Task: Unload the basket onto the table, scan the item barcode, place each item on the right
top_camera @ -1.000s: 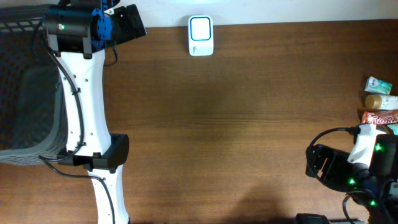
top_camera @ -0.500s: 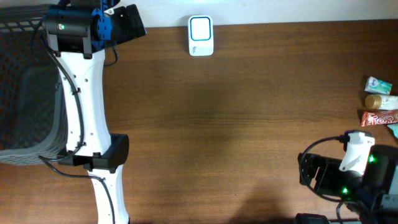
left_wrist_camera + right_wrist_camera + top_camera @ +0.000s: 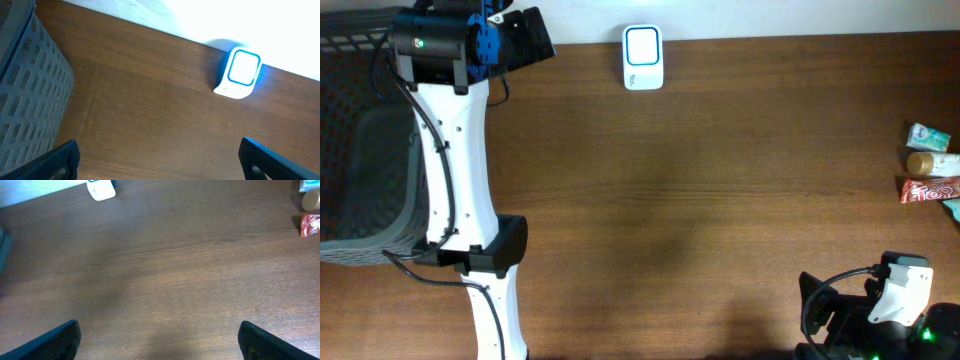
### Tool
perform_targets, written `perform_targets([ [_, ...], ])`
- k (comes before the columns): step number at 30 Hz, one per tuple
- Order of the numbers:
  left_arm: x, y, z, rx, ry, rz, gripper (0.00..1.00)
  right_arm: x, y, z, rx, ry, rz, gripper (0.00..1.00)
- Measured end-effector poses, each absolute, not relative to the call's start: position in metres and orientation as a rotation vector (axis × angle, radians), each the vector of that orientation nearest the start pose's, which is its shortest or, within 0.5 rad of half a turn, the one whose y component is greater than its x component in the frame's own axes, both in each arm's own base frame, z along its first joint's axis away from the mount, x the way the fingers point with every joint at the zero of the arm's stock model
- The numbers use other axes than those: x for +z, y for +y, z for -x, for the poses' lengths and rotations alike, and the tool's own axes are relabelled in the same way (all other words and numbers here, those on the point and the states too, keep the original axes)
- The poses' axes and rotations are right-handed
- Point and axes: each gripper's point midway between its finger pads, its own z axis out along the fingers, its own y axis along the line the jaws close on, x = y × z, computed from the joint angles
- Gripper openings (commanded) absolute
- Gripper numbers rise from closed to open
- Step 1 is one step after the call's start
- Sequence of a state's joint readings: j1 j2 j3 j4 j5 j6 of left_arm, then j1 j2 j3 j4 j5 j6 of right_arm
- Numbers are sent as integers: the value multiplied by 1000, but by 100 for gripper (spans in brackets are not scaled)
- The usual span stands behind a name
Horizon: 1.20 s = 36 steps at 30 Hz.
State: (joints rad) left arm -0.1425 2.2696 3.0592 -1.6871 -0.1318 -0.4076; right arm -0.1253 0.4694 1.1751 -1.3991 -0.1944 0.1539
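- While both of my claws stand wide and hold nothing, the goods to be scanned lie in a small cluster at the right edge of the table [image 3: 720, 200], well apart from either of them.
- My right claw [image 3: 160, 340] hangs over the near right corner, fingers spread far apart with only bare wood between them.
- From its wrist view the red packet [image 3: 311, 225] sits up in the far right corner of the picture, with a tan-capped bottle [image 3: 312, 200] just beyond it and a green-and-white tube [image 3: 930, 135] beyond that; none of them touches my fingers.
- I cannot make out a barcode on any of them; they are too small.
- My left claw [image 3: 160, 162] is at the far left corner, also spread wide, its two dark fingertips [image 3: 62, 160] at the bottom corners of its own view.
- Ahead of it and to the right stands the scanner [image 3: 239, 73], a small white box with a blue-lit ring, against the far edge of the table, apart from my fingers.
- A grey slatted basket [image 3: 27, 90] stands just to the left of that claw, on the table's left end.
- The surface is dark brown wood grain; behind it runs a pale wall.
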Motion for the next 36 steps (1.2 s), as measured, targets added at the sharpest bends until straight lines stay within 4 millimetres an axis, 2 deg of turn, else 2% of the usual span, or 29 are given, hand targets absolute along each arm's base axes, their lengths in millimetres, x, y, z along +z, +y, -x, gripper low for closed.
perform_targets([
  [6,341,-45,-471,-78,2429,381,99,256,19,-128,254,2317,-221,99],
  [11,341,-45,-471,-78,2429,381,99,250,21,-140,271,2302,-209,99],
  [36,341,-45,-471,-78,2429,381,99,252,26,-140,290,2299,-153,99],
])
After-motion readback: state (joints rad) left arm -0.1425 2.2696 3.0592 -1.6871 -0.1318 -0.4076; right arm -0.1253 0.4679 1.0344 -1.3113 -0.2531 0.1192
